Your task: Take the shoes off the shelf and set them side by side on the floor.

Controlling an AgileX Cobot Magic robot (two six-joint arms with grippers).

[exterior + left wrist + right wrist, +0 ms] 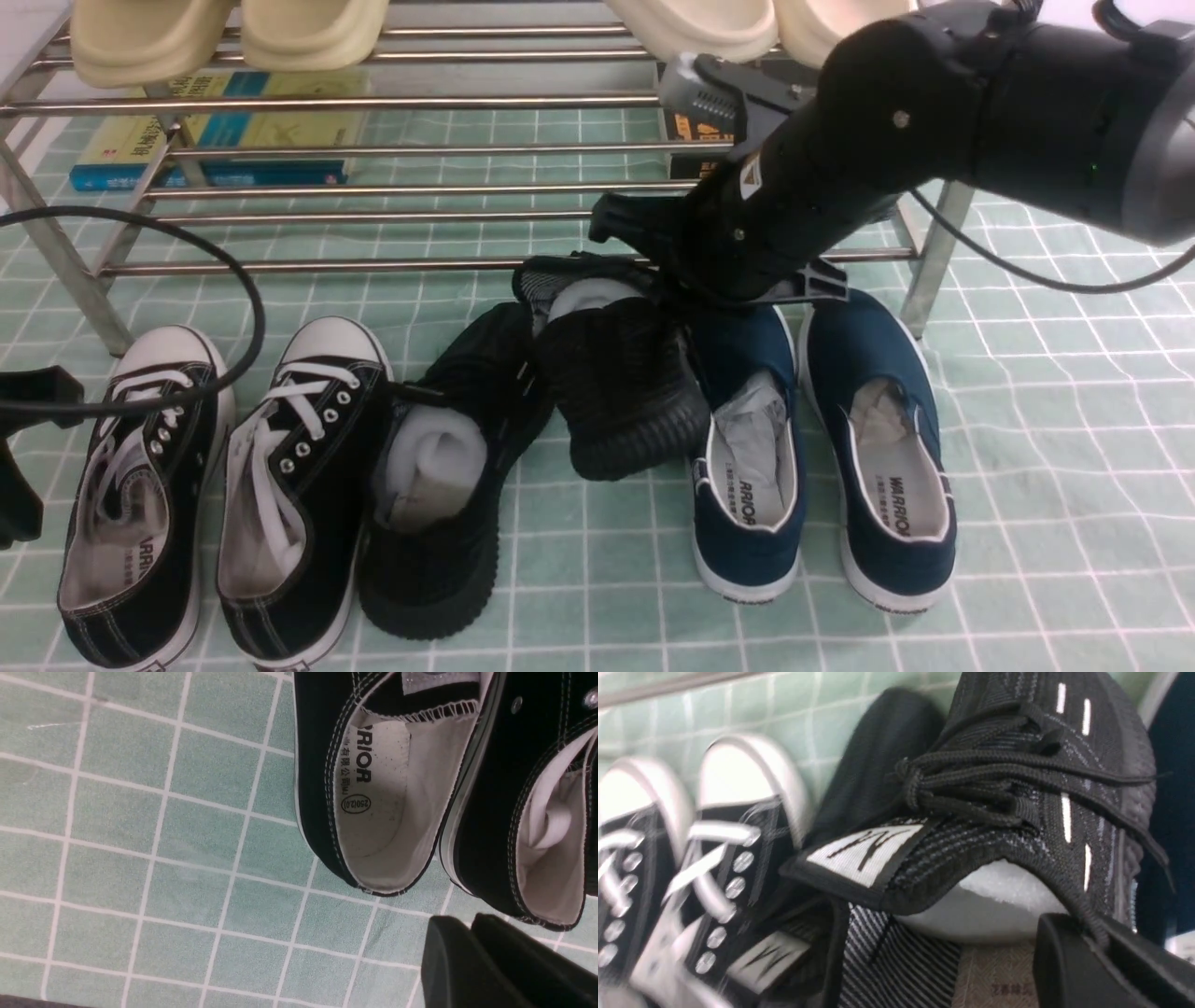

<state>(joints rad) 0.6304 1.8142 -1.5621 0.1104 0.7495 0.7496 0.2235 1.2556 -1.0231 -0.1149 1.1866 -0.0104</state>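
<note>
One black mesh shoe touches the green gridded floor (1074,420).

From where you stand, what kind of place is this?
Probably a staged home entryway: a metal shoe rack holding slippers, and sneakers paired on a green gridded floor cloth.

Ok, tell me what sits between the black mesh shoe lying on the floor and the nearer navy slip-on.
The other black mesh shoe, tilted toe-down in the right gripper; the front view shows it.
</note>
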